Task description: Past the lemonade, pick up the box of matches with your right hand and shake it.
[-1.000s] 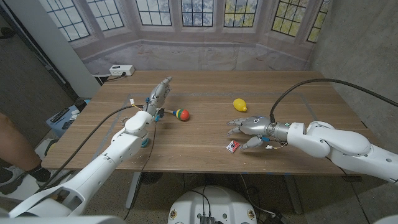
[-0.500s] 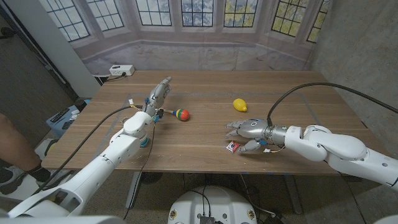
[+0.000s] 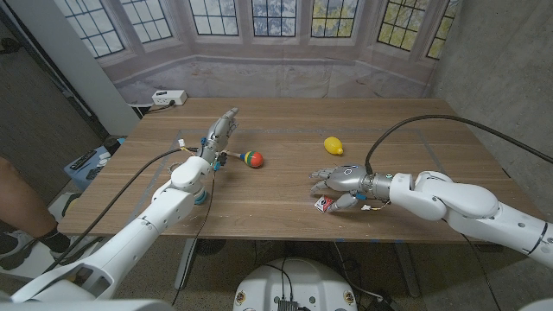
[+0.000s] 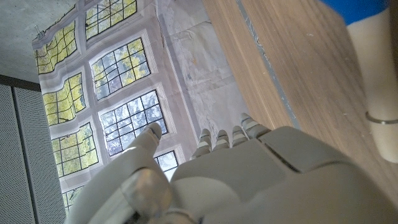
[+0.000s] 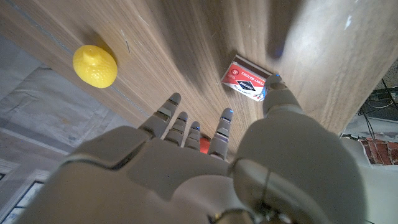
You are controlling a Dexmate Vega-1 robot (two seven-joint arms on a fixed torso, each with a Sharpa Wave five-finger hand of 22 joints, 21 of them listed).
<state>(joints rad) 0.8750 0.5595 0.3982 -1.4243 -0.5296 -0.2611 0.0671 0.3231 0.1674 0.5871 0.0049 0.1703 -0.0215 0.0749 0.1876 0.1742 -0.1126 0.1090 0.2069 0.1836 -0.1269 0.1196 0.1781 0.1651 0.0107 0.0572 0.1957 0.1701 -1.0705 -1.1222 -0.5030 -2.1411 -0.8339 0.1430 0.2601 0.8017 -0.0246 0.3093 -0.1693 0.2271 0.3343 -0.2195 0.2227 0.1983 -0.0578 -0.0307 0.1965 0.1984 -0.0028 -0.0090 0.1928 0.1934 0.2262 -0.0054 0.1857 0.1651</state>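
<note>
Matchbox [image 3: 324,205] lies flat, near-side of the lemon [image 3: 333,145]; right hand [image 3: 339,184] has crept over it, fingers spread wide, holding nothing. Grasp imminent.

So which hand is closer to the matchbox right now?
Right. The right hand hovers just beside the matchbox, fingers spread, thumb tip at its edge in the right wrist view. The left hand is far across the table, beyond the colourful ball.

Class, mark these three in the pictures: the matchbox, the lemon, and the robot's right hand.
matchbox [image 5: 247,83], right wrist view, on its red printed top face.
lemon [image 3: 333,145], head view, middle of its yellow body.
right hand [image 3: 340,180], head view, on the hand's back.
</note>
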